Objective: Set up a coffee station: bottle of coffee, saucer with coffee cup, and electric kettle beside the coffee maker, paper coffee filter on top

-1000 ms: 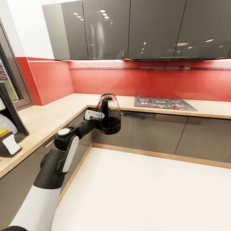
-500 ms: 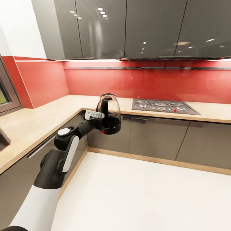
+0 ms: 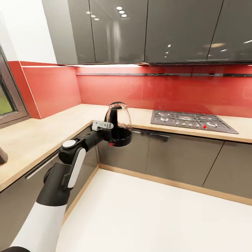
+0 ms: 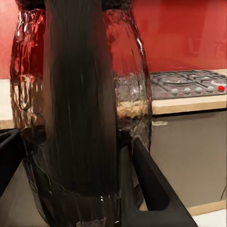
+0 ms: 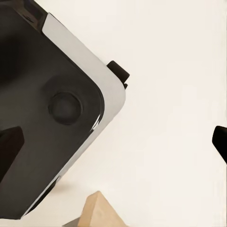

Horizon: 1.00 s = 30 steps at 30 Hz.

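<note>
My left gripper (image 3: 112, 126) is shut on the black handle of the electric kettle (image 3: 119, 122), holding the dark glass dome upright in the air in front of the countertop (image 3: 38, 131) corner. In the left wrist view the kettle (image 4: 127, 90) is very close, and the left gripper (image 4: 80, 170) has one black finger on each side of the handle. A dark sliver of the coffee maker (image 3: 2, 155) shows at the far left on the countertop. My right gripper (image 5: 113, 142) is open over the pale floor, beside the robot's base (image 5: 47, 94).
A gas hob (image 3: 192, 120) is set into the far worktop under dark glossy wall cabinets (image 3: 147, 31), with a red backsplash behind. Grey cabinet fronts (image 3: 175, 154) line the L-shaped corner. A window frame (image 3: 8, 105) is at the left. The pale floor (image 3: 157, 217) is open.
The camera has swung, so the coffee maker slid almost out of the picture at the left. The kettle stays in my left gripper in the same pose.
</note>
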{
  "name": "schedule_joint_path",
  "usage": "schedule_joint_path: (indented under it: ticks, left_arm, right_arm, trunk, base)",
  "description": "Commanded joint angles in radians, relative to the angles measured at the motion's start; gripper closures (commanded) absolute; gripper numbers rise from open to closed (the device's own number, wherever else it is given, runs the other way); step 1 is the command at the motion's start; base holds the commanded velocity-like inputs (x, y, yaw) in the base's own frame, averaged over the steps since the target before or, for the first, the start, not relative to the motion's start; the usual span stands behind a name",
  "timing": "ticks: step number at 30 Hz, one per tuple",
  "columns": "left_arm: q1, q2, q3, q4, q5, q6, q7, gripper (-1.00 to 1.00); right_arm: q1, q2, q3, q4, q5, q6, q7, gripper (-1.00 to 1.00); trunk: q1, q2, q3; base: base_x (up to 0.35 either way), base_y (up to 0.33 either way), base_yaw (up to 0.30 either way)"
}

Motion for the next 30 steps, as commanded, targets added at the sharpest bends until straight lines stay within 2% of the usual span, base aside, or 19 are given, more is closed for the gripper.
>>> schedule_joint_path:
  ticks: [1,9,25,30]
  left_arm:
    - [-0.001,0.0,0.002,-0.001,0.012,0.007,0.001,1.0]
    - [-0.001,0.0,0.004,-0.001,0.012,0.007,0.001,1.0]
    - [-0.001,0.001,0.006,-0.001,0.012,0.007,0.002,1.0]
    - [-0.001,0.001,0.007,-0.001,0.012,0.007,0.002,1.0]
  right_arm:
    - [-0.001,0.0,0.005,0.003,-0.001,-0.007,0.001,-1.0]
    - [-0.001,0.0,0.005,0.003,-0.001,-0.007,0.001,-1.0]
    - [-0.001,0.0,0.005,0.003,-0.001,-0.007,0.001,-1.0]
    - [-0.001,0.0,0.005,0.003,-0.001,-0.007,0.0,-1.0]
  trunk:
    - [0.0,-0.001,-0.001]
    - [0.0,-0.001,-0.001]
    - [0.0,-0.001,-0.001]
    - [0.0,-0.001,-0.001]
  base:
    - [0.072,-0.029,0.265]
    - [0.04,-0.016,0.252]
    - [0.283,-0.114,0.026]
    - [0.172,-0.073,0.17]
